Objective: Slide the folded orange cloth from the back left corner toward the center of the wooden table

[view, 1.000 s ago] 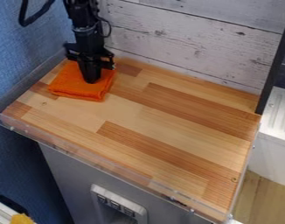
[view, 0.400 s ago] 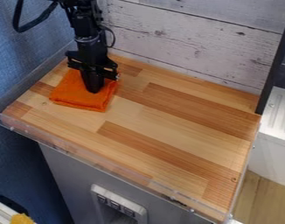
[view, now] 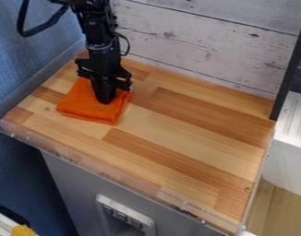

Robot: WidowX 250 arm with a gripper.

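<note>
The hand (view: 105,99) touches the folded orange cloth (view: 85,108) on the desk's (view: 190,124) left; I cannot tell its grip. Positioning the cloth seems underway; the next move calls for steady contact.

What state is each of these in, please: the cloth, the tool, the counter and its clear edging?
Orange cloth, folded and lying flat
Tool, pointing down, its tip at the folded cloth
Wooden counter, partly covered by the cloth
Clear edging, standing along the front edge
</note>
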